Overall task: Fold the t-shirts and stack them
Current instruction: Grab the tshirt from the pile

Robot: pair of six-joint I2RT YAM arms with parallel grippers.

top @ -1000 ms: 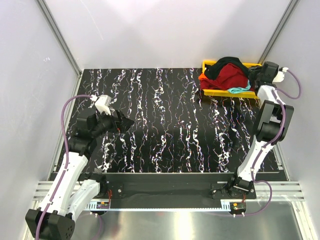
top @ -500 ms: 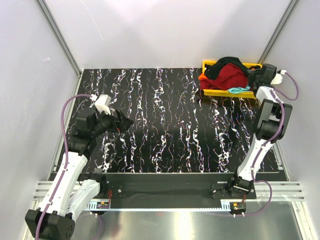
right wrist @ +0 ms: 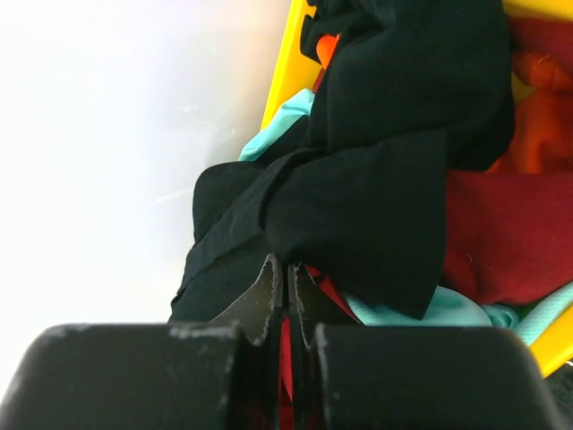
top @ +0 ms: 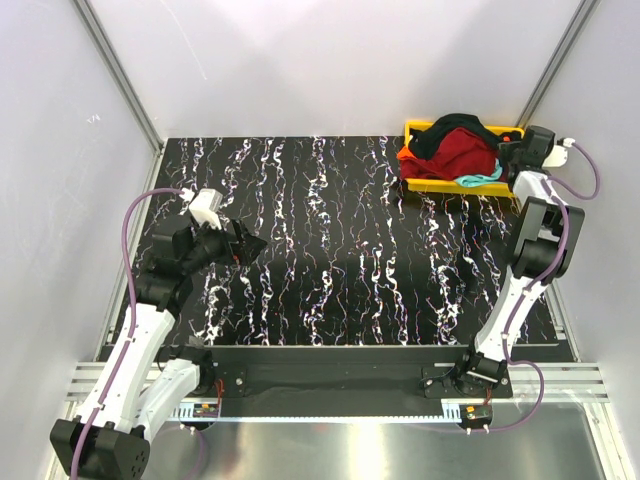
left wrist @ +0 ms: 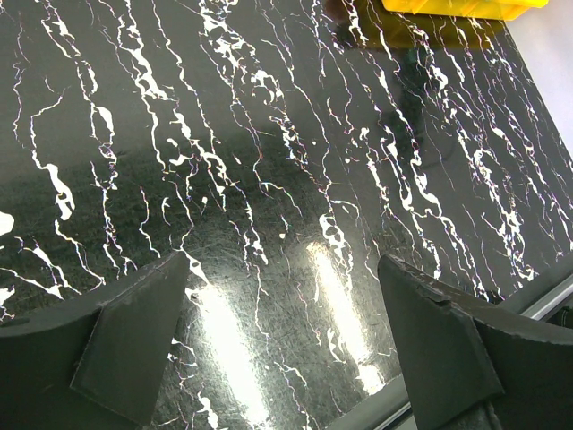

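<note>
The t-shirts lie heaped in the yellow tray (top: 432, 186) at the table's far right: black (top: 455, 128) on top, dark red (top: 470, 152) under it, orange (top: 408, 155) at the left, teal (top: 478, 180) spilling over the front rim. My right gripper (top: 503, 152) is at the heap's right side. In the right wrist view its jaws (right wrist: 288, 264) are pressed together at a fold of the black t-shirt (right wrist: 394, 152), with dark red (right wrist: 510, 233), orange (right wrist: 542, 116) and teal (right wrist: 421, 309) around. My left gripper (top: 250, 246) hovers open over bare table, nothing between its fingers (left wrist: 134, 345).
The black marbled tabletop (top: 330, 250) spreads between the arms. The tray stands against the back wall near the right post (top: 550, 60). In the left wrist view the tray's edge (left wrist: 457, 7) shows far off, and the table's near edge (left wrist: 537, 300) is at the lower right.
My right gripper's jaws have closed at the black t-shirt, and its wrist has shifted slightly right. The left arm has stayed still.
</note>
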